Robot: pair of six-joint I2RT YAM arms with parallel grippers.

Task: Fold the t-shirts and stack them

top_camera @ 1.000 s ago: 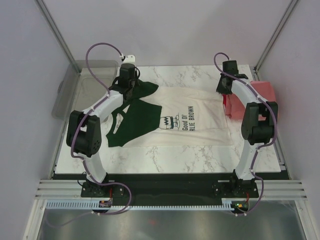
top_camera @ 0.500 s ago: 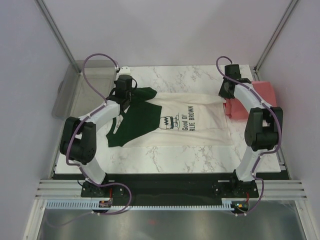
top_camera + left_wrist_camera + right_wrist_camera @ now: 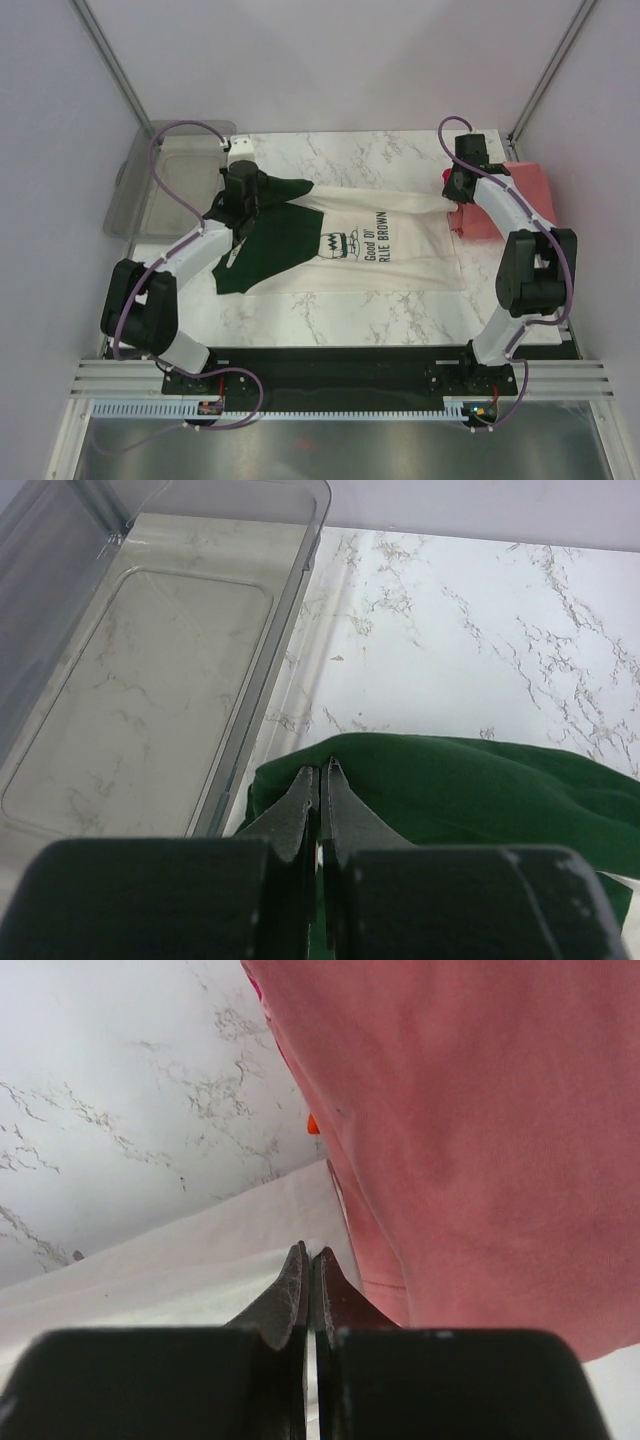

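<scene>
Left pincer (image 3: pixel 243 190) is clamped on the far green sleeve (image 3: pixel 470 790) of the cream-white t-shirt (image 3: pixel 370 245), jaws closed to a sliver with cloth bunched between them, near the clear grey bin (image 3: pixel 165 190) at the left edge of the table (image 3: pixel 330 315). The shirt lies spread across the middle of the marble table, collar end to the left, hem to the right, print and lettering facing up. At its far right corner the right pincer (image 3: pixel 456 186) is likewise closed on the pale hem, as its wrist camera shows, just beside the coral-red t-shirt (image 3: pixel 528 185). That red shirt sits as a compact block at the right edge of the table and looks already folded, though the arm hides part of it. On that reading the job stands near its midpoint. One shirt is done, and the cream one is gripped at both ends of its far edge with the near side already folded in over the body. What appears to be left is bringing the far side over, reducing the shirt to a packet, and setting one shirt on the other, as no stack exists yet.
</scene>
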